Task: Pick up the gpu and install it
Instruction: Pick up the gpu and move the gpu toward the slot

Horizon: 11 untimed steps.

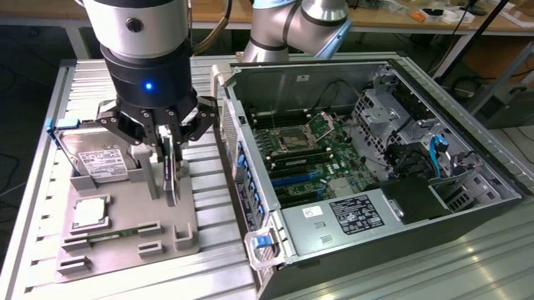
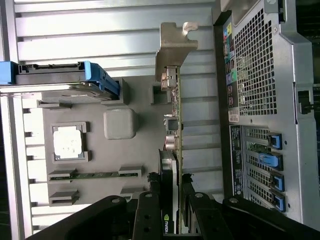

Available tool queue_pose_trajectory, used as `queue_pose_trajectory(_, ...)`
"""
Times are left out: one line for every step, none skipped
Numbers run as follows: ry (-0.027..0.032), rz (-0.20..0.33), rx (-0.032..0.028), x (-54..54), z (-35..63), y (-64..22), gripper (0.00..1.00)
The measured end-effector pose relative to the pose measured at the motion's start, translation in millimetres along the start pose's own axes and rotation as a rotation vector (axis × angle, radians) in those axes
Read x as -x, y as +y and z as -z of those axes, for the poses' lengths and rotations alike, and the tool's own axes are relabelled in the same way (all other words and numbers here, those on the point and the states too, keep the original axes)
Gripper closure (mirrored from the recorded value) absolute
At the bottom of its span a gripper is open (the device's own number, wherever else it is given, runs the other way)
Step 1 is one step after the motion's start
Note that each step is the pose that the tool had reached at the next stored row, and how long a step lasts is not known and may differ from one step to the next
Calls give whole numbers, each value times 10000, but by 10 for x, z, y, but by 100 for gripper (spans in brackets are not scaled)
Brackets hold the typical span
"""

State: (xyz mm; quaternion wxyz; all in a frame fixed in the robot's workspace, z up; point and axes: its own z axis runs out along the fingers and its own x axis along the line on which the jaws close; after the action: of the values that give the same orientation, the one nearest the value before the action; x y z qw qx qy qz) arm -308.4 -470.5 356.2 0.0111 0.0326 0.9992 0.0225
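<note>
The gripper [image 1: 169, 145] hangs over the grey holder tray [image 1: 185, 215] on the slatted worktop [image 1: 221, 272]. Its jaws are clenched on the upper edge of the gpu [image 1: 172, 178], which stands on edge above the tray; whether its lower edge touches the tray cannot be told. In the exterior view the card is at nine o'clock from the open computer case [image 1: 434, 234]. The hard drive [image 1: 104, 164] is at nine o'clock from the card and the processor [image 1: 90, 212] at eight. In the wrist view the card's silver bracket [image 2: 174, 50] lies at the end away from the jaws.

robotics lab/workshop – open pc case [image 1: 292, 81] on slatted metal bench [image 1: 217, 269], wooden desks [image 1: 388, 22] w/ clutter behind
</note>
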Motion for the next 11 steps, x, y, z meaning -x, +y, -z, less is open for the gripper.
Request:
queue_pose_trajectory(0,0,1,0,18,1,73)
queue_pose_trajectory(0,0,0,1,35,2,73)
queue_pose_trajectory(0,1,0,1,62,3,73)
queue_pose_trajectory(1,1,0,2,77,3,73)
queue_pose_trajectory(0,0,0,2,91,4,73)
queue_pose_trajectory(0,1,1,2,112,5,73)
queue_pose_trajectory(0,0,0,3,126,6,73)
queue_pose_trajectory(1,0,0,3,145,7,73)
queue_pose_trajectory(0,0,0,3,163,7,73)
queue_pose_trajectory(1,1,0,4,188,8,73)
queue_pose_trajectory(1,0,0,5,214,10,73)
